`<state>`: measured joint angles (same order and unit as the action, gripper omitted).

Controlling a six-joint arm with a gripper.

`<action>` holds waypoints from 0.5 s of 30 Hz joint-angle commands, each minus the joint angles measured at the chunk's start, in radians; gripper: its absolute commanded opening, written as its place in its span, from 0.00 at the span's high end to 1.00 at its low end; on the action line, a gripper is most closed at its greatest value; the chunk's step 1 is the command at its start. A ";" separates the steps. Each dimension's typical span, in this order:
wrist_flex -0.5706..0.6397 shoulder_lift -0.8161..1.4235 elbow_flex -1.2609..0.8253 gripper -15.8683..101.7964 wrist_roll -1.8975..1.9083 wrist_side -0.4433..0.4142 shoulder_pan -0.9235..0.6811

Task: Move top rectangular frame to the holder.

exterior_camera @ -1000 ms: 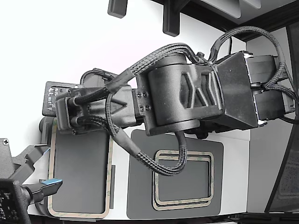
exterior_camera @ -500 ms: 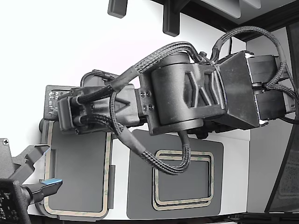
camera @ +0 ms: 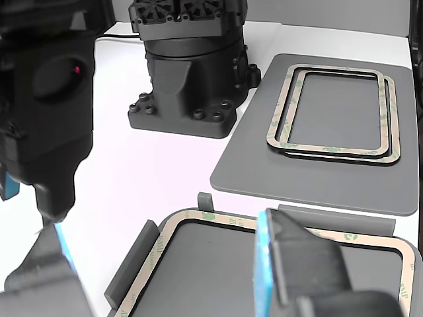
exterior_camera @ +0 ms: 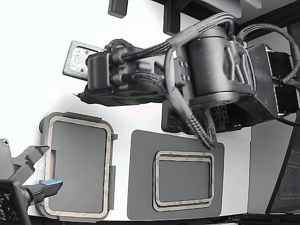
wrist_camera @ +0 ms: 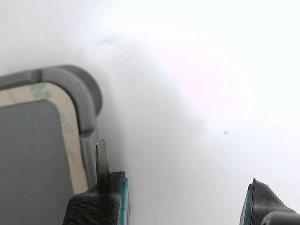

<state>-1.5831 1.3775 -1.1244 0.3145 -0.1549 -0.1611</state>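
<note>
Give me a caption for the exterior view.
Robot arm's pincer lifted away, one frame seated in the holder, two more stacked on the pad.

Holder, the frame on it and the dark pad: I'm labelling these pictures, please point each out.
holder [exterior_camera: 43, 125], exterior view, its raised grey corner rim.
frame [exterior_camera: 77, 119], exterior view, its upper tan strip.
dark pad [exterior_camera: 140, 178], exterior view, bare surface beside the stacked frames.

**No legible markings**

No text, label, brand, number or sign can be read in any view. The small board [exterior_camera: 83, 57] at the arm's tip carries fine markings, but they are too small and blurred to make out.
</note>
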 commanded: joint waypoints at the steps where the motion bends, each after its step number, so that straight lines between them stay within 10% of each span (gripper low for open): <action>1: 0.060 0.150 -0.092 0.02 -0.032 -0.011 0.038; 15: 0.581 1.020 -1.015 0.02 -0.161 0.087 0.258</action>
<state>-1.1167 2.1307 -1.8868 0.1641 -0.0844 0.0629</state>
